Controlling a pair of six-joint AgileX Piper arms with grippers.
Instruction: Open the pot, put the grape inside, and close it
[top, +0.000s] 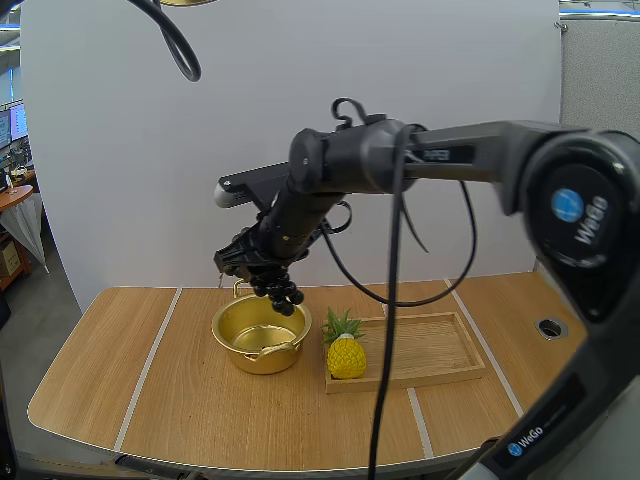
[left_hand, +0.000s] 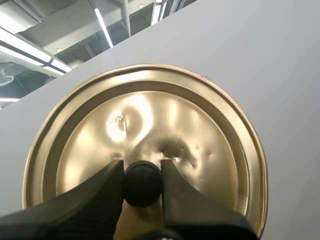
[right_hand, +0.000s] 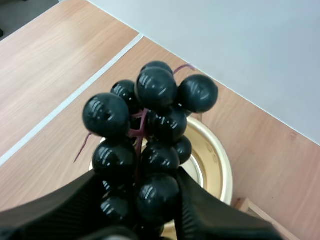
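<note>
An open gold pot (top: 262, 338) stands on the wooden table left of the tray. Just above its far rim hangs a dark bunch of grapes (top: 279, 290), pinched by my right gripper (top: 262, 276). From the right wrist view the grapes (right_hand: 145, 145) sit between the black fingers (right_hand: 200, 210) with the pot (right_hand: 215, 160) below them. My left gripper (left_hand: 142, 184) is shut on the black knob (left_hand: 142, 183) of the gold lid (left_hand: 150, 135), which it holds up in front of the white wall.
A shallow wooden tray (top: 430, 350) lies right of the pot, with a small yellow pineapple (top: 345, 352) at its left end. A round hole (top: 551, 327) sits near the table's right edge. Bare tabletop stretches left of the pot.
</note>
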